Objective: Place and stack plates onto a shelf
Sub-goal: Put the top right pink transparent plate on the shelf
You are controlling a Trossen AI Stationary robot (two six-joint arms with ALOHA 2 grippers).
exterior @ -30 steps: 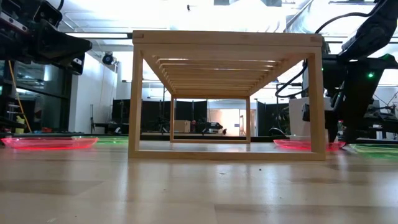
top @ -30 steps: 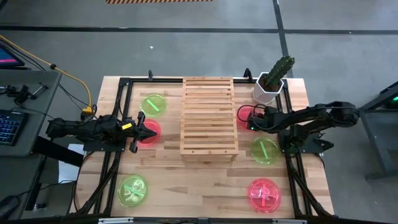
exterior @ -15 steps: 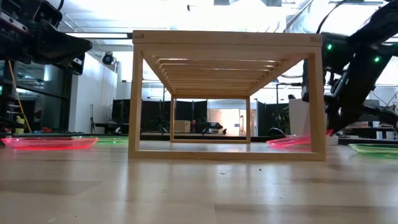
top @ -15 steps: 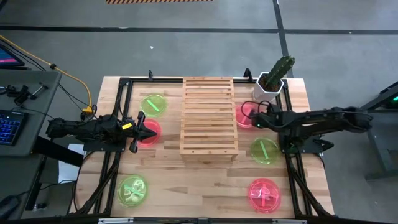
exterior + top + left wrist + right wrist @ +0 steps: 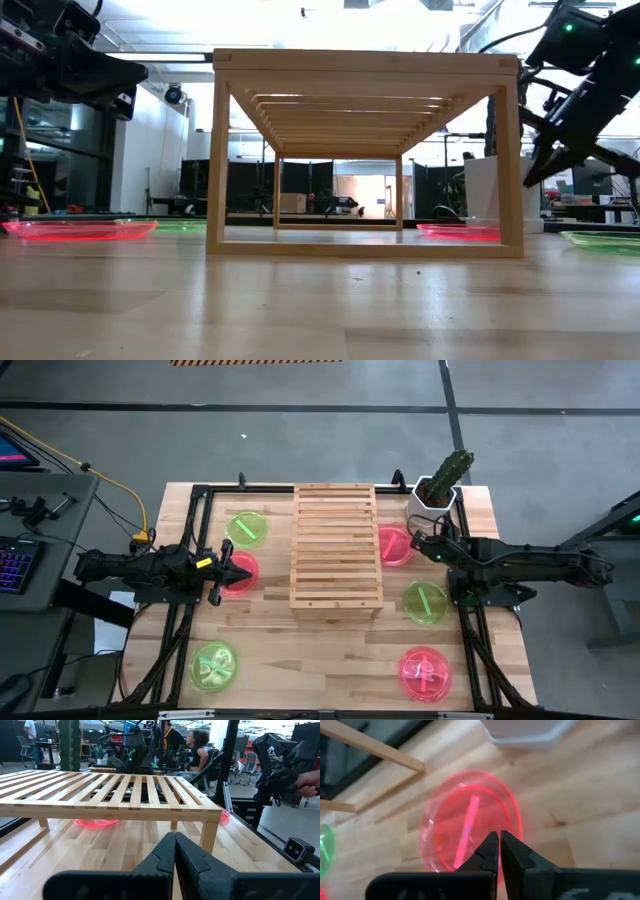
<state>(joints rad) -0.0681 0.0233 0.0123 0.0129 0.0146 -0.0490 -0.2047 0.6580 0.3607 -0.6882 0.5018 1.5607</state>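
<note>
Neon plates lay all on the counter (image 5: 330, 650), none yet on the shelf (image 5: 336, 546), which stood bare between the two arms. Farthest from it on the left arm's side sat a green plate (image 5: 214, 665) near the counter's front, and another green plate (image 5: 247, 527) lay beside the left hand (image 5: 243, 571), whose fingers were pressed together on nothing. That hand hovered over a pink plate (image 5: 236, 573) directly under its tip, with the shelf just ahead of it. Across the shelf, the right hand (image 5: 420, 543) was raised off the counter, also pinched together and empty; the pink plate (image 5: 394, 546) it pointed at lay flat just below and ahead of its tips, close against the shelf's leg. Behind that hand stood the cactus pot (image 5: 436, 496); beside its arm lay a third green plate (image 5: 424, 601), and nearer the front a pink plate (image 5: 424, 671). The risk, as I judged it, was that the thin slick rim would slip from a closing pinch again, and that a low second approach could nudge the plate under the shelf or knock the pot.
</note>
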